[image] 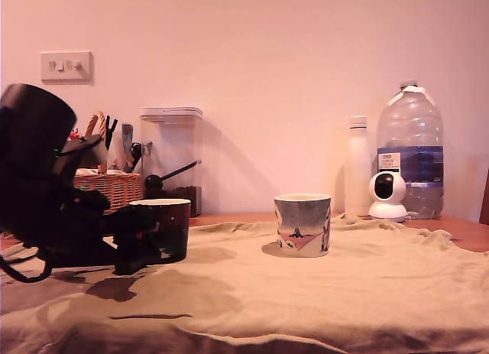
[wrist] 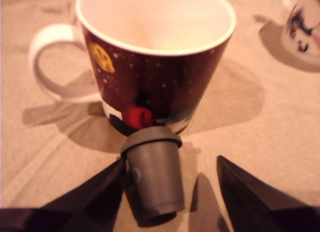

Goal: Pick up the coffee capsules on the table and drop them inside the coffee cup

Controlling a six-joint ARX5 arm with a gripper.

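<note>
Outside, we see the arm [image: 46, 193] low at the exterior view's left, its jaws hidden against a dark red mug [image: 163, 228]; a pale mug [image: 302, 225] stands well apart on the cloth [image: 306, 300]. At the wrist, we see a grey-brown capsule [wrist: 156, 177] tilted between spread jaws, touching one, rim just beside the mug.

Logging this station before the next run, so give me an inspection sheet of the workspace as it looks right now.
Surface: table under a wrinkled beige cloth.
Job's things: grey capsule tilted against the dark red mug; mug looks empty.
Clutter: second mug, wicker basket, clear container, white bottle, water jug, small camera.
Grippers: gripper open, fingers either side of the capsule.
Cables: dark cable near the arm.
Surroundings: wall switch.
</note>
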